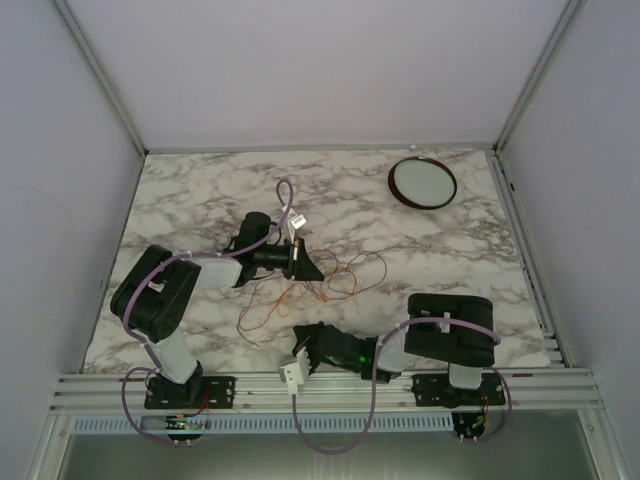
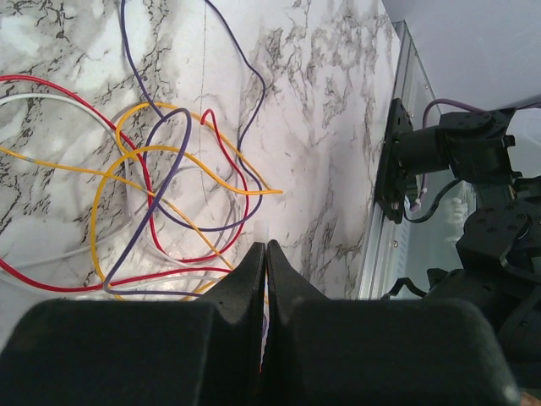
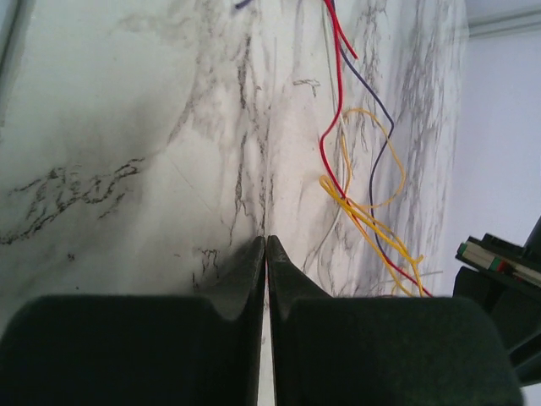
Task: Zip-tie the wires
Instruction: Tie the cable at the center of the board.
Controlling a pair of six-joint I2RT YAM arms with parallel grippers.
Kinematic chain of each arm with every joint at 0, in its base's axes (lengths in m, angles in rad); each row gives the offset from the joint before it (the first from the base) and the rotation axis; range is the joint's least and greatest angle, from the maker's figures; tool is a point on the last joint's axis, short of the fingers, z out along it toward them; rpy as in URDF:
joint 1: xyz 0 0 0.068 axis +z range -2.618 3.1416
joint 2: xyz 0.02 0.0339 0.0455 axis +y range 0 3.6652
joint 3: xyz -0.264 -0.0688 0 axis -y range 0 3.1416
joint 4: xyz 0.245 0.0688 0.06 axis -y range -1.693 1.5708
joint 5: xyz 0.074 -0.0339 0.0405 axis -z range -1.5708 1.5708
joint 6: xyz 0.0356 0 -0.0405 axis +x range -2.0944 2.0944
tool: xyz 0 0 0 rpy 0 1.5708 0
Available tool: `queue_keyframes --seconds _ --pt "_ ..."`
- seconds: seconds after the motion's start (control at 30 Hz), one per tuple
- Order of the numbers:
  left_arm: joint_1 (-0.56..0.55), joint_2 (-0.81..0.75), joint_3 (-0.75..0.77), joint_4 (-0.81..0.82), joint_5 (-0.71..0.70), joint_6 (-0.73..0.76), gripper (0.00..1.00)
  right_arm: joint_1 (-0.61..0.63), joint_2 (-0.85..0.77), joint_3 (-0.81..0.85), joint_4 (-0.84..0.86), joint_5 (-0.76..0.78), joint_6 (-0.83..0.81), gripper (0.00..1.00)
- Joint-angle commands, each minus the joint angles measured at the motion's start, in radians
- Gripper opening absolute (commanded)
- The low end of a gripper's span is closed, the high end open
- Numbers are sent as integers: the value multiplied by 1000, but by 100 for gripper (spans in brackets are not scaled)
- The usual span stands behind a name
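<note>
The wires [image 1: 330,280] lie loose on the marble table in a tangle of thin red, orange, yellow and dark loops, near my two grippers. My left gripper [image 1: 306,267] is at the tangle's middle, low over it. In the left wrist view its jaws [image 2: 266,245] are shut tip to tip, and the red, yellow, purple and white wires [image 2: 169,169] spread just ahead of and under them. My right gripper [image 1: 306,338] is near the front of the tangle. It is shut and empty [image 3: 266,239], with the wires [image 3: 355,203] behind it. No zip tie shows.
A dark-rimmed round white dish [image 1: 422,182] sits at the back right of the table. The metal rail [image 1: 330,385] runs along the near edge. White walls enclose the table at the back and both sides. The right arm [image 2: 473,169] shows in the left wrist view.
</note>
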Motion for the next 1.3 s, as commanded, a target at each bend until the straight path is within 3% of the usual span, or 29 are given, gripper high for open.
queue_keyframes --seconds 0.0,0.33,0.6,0.73,0.93,1.27 --pt "-3 -27 -15 81 -9 -20 0 -5 -65 10 -36 25 162 0" --pt "-3 -133 -113 307 -91 -94 0 -144 -320 6 -263 -194 534 0" --pt "-9 -227 -223 508 -224 -144 0 -365 -514 19 -415 -482 867 0" --pt "-27 -268 -260 546 -261 -111 0 -460 -568 -12 -358 -577 1009 0" --pt "-64 -314 -282 500 -312 -31 0 -542 -581 -97 -139 -673 1207 0" --pt "-75 -281 -258 470 -336 -48 0 -550 -495 -72 -61 -650 1245 0"
